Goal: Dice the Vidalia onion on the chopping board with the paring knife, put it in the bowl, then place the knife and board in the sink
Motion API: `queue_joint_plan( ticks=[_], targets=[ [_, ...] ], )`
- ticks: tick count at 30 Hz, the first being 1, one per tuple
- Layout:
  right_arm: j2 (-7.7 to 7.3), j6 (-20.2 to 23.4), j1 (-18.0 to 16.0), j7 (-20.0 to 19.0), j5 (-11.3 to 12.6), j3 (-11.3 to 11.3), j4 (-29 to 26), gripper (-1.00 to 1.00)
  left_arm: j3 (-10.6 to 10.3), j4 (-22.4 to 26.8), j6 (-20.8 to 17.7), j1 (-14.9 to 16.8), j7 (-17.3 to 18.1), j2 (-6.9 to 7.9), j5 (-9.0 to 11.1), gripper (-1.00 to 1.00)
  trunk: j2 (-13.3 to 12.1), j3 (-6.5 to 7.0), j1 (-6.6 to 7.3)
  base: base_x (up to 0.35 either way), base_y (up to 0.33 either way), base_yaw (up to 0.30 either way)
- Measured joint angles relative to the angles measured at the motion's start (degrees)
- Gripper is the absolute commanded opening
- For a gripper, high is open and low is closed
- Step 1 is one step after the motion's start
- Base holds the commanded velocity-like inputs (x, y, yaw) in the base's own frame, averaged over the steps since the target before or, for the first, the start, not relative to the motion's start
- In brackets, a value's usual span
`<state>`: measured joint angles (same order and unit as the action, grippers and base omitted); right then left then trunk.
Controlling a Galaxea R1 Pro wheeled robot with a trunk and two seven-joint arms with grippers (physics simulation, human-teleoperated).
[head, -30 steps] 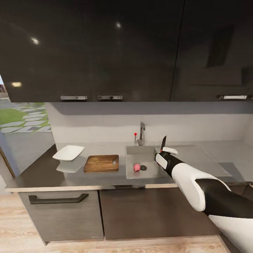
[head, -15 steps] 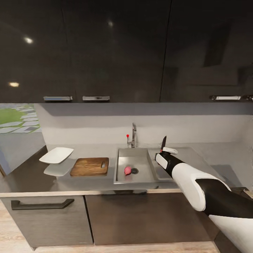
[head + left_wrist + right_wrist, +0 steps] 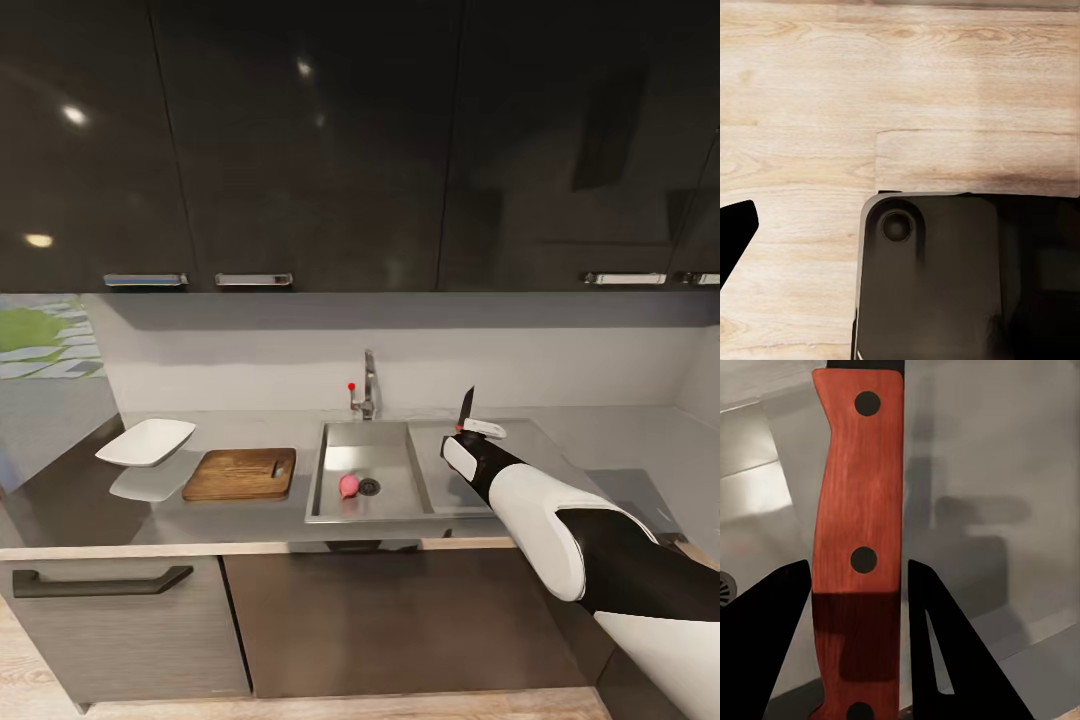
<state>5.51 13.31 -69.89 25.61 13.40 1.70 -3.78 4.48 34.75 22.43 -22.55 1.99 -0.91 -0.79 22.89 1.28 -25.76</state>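
View swung right; right tool (image 3: 855,645) clamped on paring knife (image 3: 859,510), blade upright above sink (image 3: 318,470) right rim.

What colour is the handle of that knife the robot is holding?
Red-orange wood grain with dark round rivets, on the slim paring knife; clearest in the right wrist view, between the right claw fingers.

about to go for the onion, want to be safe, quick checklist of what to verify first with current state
1. Paring knife secure in the right hand: ok, the fingers flank the red handle.
2. Blade pointing away from things: ok, it stands upright above the countertop right of the sink.
3. Vidalia onion in the sink: ok, beside the drain.
4. Chopping board free to cut on: ok, nothing lies on it.
5. Bowl ready: ok, on the countertop left of the board.
6. Left hand free and open: cannot tell, its wrist view looks down at wooden floor.
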Motion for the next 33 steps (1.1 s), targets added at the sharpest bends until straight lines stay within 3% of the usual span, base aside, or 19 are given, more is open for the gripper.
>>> queue_joint_plan(
  ticks=[10,18,33],
  targets=[
    [-0.06,0.13,0.00,0.00,-0.01,-0.06,0.05,-1.00,0.00,0.00,0.00,0.00,0.00,0.00,0.00,1.00,0.00,0.00,0.00,0.000,-0.007,0.000],
    [0.06,0.15,-0.01,0.02,-0.01,-0.13,0.06,-1.00,-0.02,-0.02,0.01,0.01,0.00,0.01,0.00,1.00,0.00,0.00,0.01,0.045,-0.210,0.000],
    [0.01,0.16,-0.01,0.01,-0.01,-0.14,0.05,-1.00,-0.01,-0.01,0.01,0.01,0.00,0.00,0.00,1.00,0.00,0.00,0.01,0.016,-0.044,0.000]
  ],
)
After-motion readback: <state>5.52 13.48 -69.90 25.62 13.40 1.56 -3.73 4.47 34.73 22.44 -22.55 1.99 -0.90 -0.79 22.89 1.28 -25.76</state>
